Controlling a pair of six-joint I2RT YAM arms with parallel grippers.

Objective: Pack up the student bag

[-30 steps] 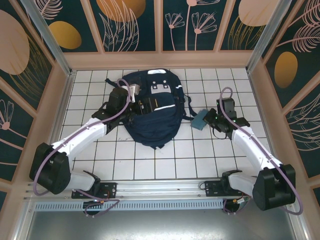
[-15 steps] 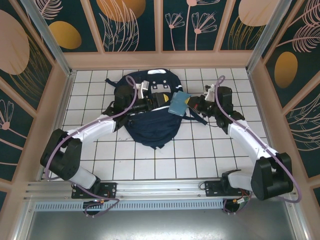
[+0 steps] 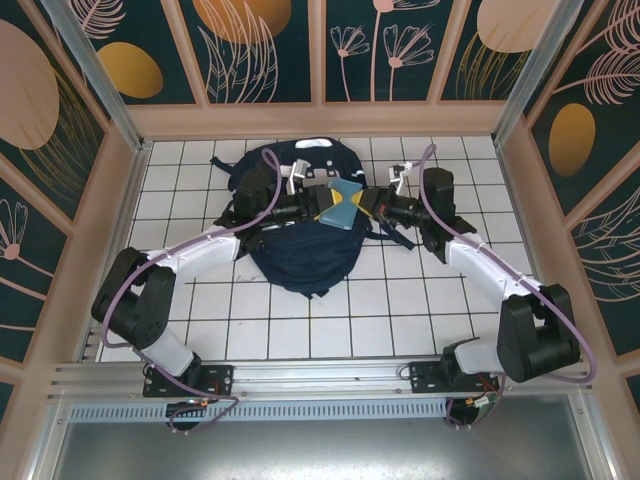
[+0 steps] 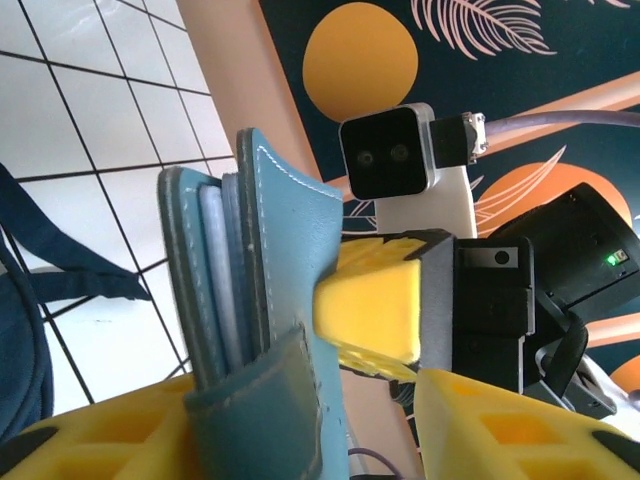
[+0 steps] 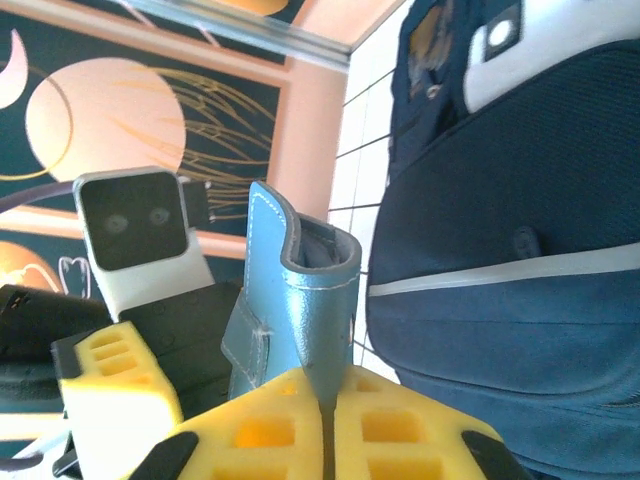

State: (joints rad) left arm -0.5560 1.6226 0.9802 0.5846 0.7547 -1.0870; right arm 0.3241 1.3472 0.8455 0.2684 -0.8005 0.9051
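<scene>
The right fingers (image 5: 385, 395) are pressed together on the lower edge of a blue case (image 5: 300, 300), so this side has a firm hold. The left fingers (image 4: 500, 430) stand half open around the other end of the same case. One of them seems to touch the cover, but I see a gap between the second one and the case, so I judge that they are not clamped on it.

The student bag (image 3: 300, 255) lies flat on the tabletop (image 3: 400, 310), in the middle and a little toward the far wall. Both pairs of fingers meet above its upper half, with the case between them – the left pair comes from the left, the right pair from the right. In the right wrist view the bag is just beside the fingers, on their right and apart from them.

I expect the bag to be soft and limp. The fabric will probably sag and fold when it is lifted at one point, and as the biggest thing here it is likely the heaviest. The cloth looks rough enough not to slip. I would take it at a stiff seam or at the lip of the opening, not on the flat panel. Where the opening is, I cannot tell from these views.
</scene>
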